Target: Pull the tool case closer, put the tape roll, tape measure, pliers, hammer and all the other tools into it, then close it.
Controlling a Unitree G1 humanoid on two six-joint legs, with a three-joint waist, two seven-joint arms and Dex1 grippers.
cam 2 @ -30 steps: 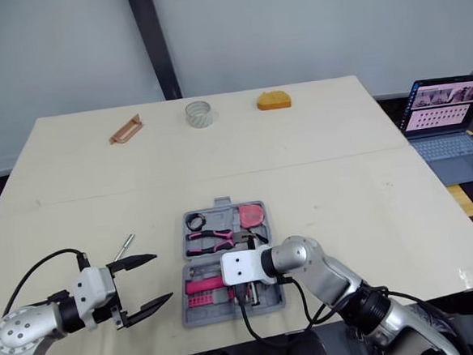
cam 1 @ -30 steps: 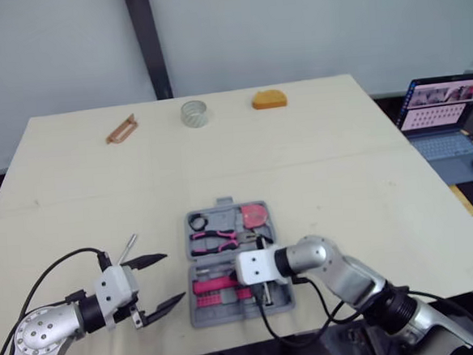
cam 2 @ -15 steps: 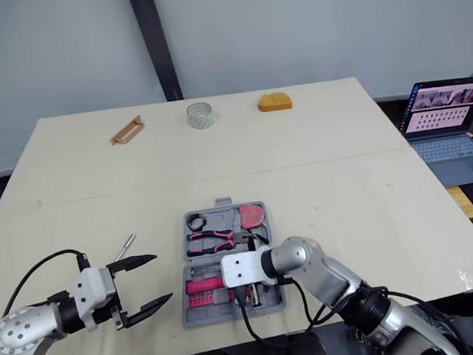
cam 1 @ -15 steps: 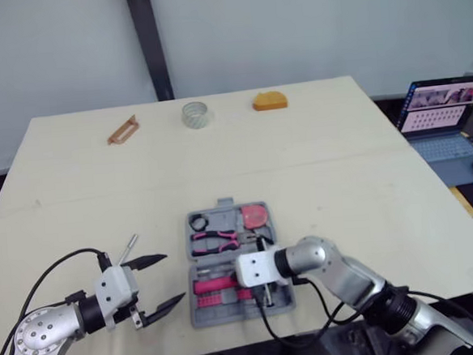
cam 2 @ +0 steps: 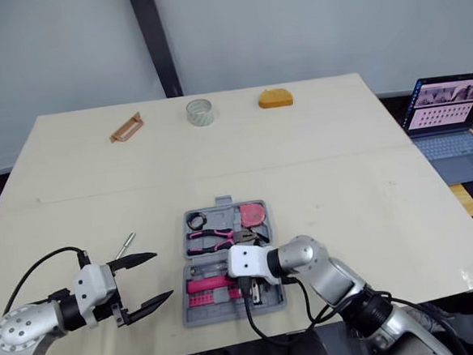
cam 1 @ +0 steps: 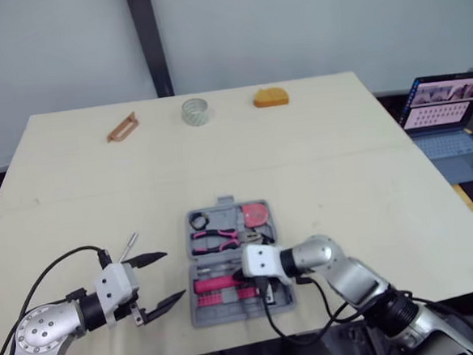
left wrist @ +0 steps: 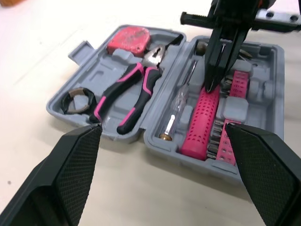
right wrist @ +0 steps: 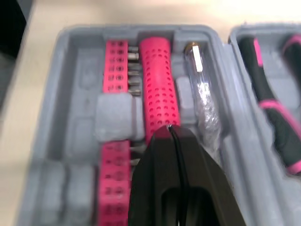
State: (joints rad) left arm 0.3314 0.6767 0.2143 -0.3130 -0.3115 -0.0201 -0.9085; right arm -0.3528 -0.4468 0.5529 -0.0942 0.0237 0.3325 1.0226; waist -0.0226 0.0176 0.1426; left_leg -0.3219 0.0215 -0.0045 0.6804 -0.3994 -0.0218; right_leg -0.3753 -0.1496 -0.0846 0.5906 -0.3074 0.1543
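Pale tabletop carries the grey tool case (cam 1: 224, 203), which lies open at the near edge between the two arms, so the pulling-closer step looks done. Its far half holds pink-handled pliers (cam 1: 212, 241), a red tape measure (cam 1: 255, 214) and a small black roll (left wrist: 75, 100). The near half holds a clear tester screwdriver (left wrist: 181, 101) and a pink perforated handle (left wrist: 202, 117) beside rows of bits.

The right gripper (right wrist: 170, 129) points down at that pink handle with its fingers pressed together, holding nothing. The left gripper (cam 1: 172, 275) hovers just left of the case, fingers spread wide and empty, with a small metal screwdriver (cam 1: 128, 248) lying just beyond it.

Packing seems nearly done. Along the far edge, well apart from the case, lie a clear glass cup (cam 1: 195, 112), an orange bread-shaped block and a tan flat tool (cam 1: 121, 129); the lid is not yet closed.

A laptop (cam 1: 451, 114) sits off to the right, and a dark post (cam 1: 147, 37) stands before the pale wall.
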